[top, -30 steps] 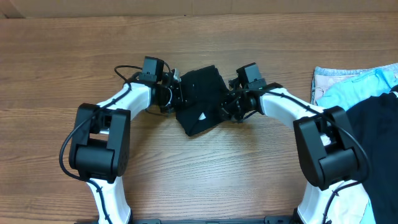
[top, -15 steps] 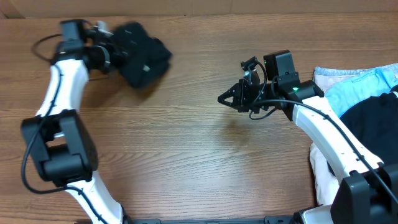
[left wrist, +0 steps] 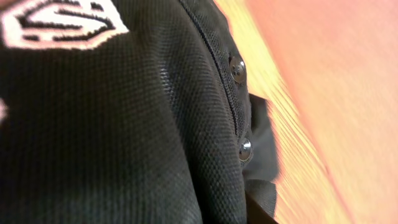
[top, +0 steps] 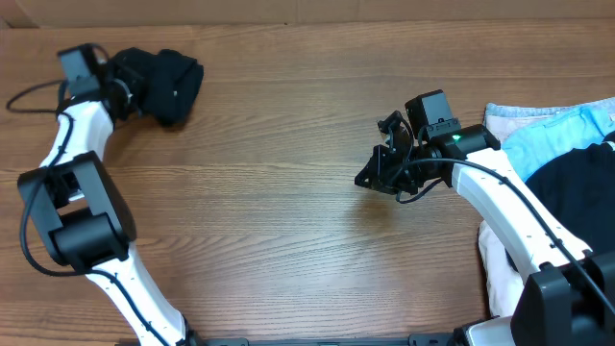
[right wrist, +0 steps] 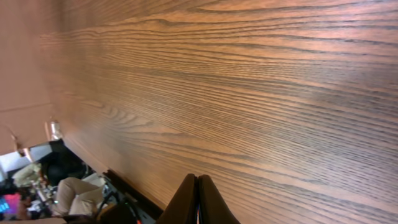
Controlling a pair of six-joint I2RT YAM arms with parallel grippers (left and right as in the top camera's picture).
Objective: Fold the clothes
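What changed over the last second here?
The left claw carried the folded black shirt from the middle of the table to its far-left corner. The right claw, shut and empty, drew back rightward. The pile of clothes on the right stayed put.

Robotics lab; wood-grain table (top: 288, 240) carrying two mounted arms (top: 500, 207); cluttered room (right wrist: 37, 180) beyond
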